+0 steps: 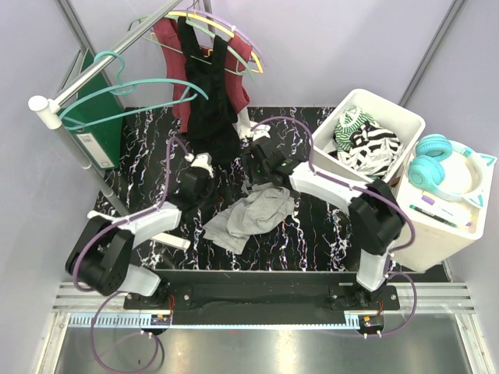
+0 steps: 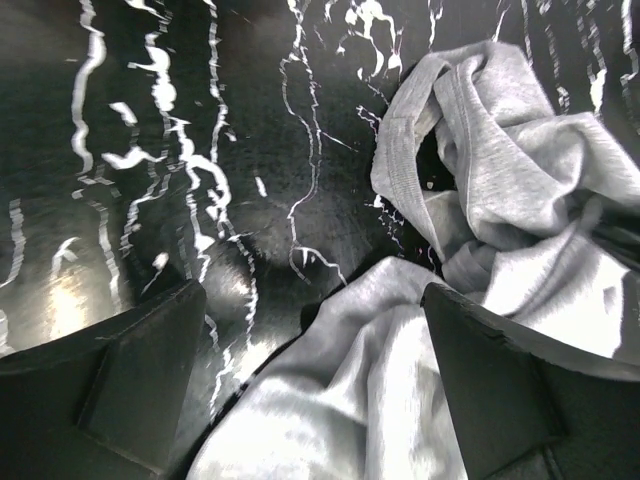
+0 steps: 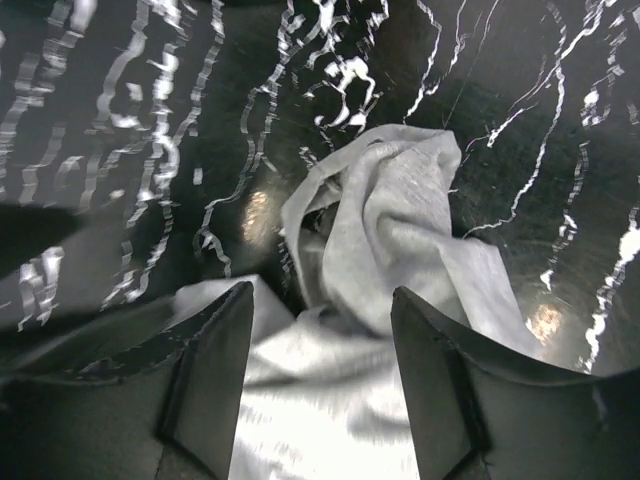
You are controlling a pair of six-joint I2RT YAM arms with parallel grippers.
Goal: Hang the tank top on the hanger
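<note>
So right now the tank top (image 1: 253,214) is lying in a crumpled heap on the black marbled surface (image 1: 312,226), between the two arms. The teal hanger (image 1: 129,97) is hooked on the metal rail (image 1: 101,66) at the back left, well apart from it.

The left gripper (image 1: 195,181) is spread wide at the heap's left edge. Its wrist view shows grey fabric running between the fingers (image 2: 140,380), but nothing pinched. The right gripper (image 1: 261,167) is spread too, low over the far end of the heap, with cloth bunched below its jaws.

My take is that this is the grab-and-spread step. One strap loop (image 2: 450,110) shows clearly in the left wrist view, so I'd go for a strap or the neckline hem instead of a random fold. Pinch just one layer. If you catch two layers, the opening won't spread for the hanger arm. Have each gripper take a different shoulder, then lift it off the surface.
</note>
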